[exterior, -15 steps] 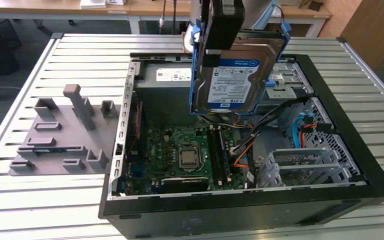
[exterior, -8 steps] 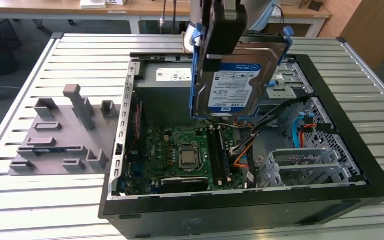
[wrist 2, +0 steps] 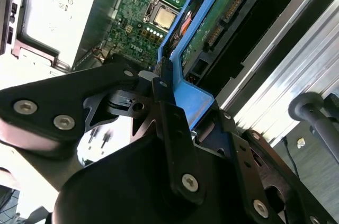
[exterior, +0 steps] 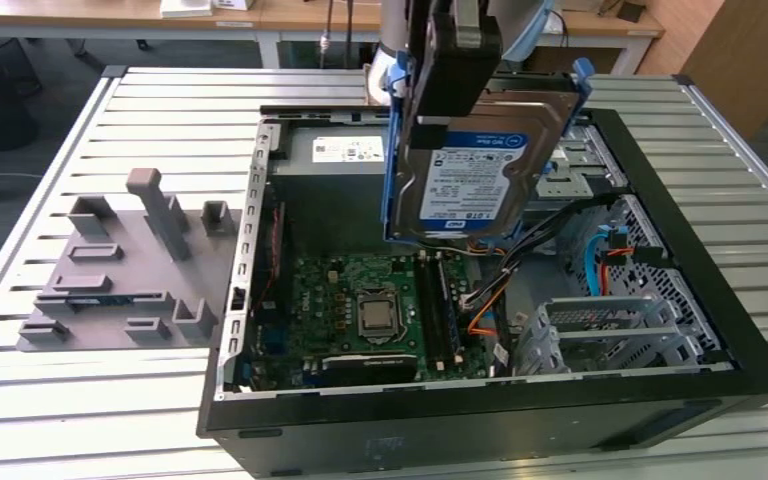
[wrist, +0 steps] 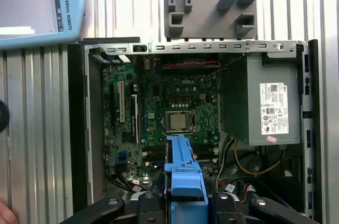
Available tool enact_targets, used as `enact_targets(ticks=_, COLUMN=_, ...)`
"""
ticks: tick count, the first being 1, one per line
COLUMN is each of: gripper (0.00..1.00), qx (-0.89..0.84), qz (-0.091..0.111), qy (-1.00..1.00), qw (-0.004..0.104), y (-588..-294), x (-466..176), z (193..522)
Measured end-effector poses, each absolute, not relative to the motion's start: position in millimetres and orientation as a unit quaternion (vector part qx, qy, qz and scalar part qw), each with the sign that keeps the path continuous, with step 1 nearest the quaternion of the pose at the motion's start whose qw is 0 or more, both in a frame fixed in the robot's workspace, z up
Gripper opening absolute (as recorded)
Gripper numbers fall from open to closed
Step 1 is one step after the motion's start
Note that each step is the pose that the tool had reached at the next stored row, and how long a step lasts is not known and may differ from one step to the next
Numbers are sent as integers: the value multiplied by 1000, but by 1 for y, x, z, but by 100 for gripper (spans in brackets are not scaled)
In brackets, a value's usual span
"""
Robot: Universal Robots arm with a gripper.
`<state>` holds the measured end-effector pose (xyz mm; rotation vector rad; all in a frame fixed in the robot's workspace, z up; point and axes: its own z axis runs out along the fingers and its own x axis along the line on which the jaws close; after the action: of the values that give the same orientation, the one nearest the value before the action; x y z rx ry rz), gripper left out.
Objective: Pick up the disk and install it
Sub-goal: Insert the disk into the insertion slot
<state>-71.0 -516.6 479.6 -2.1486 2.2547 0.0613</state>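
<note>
Exterior view: my gripper [exterior: 444,100] is clamped on the blue frame of the disk [exterior: 471,175]. The disk hangs directly below it, long axis near upright and label facing outward, above the open computer case [exterior: 491,430] and its motherboard [exterior: 344,290].

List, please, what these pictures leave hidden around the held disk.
- Exterior view: the disk, clamped in the gripper, hides the case interior behind it.
- First wrist view: the disk's label is hidden; the disk stands edge-on to the camera.
</note>
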Motion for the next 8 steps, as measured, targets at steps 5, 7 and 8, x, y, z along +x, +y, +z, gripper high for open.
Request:
enact_targets(ticks=5, gripper=37, qx=-690, qz=20, qy=724, qw=13, y=-518, x=-64, z=479)
enact_targets(ticks=7, gripper=37, qx=-690, qz=20, qy=724, qw=13, y=-518, x=-62, z=479)
enact_targets(ticks=8, gripper=37, qx=-690, qz=20, qy=724, qw=13, y=-519, x=-62, z=479)
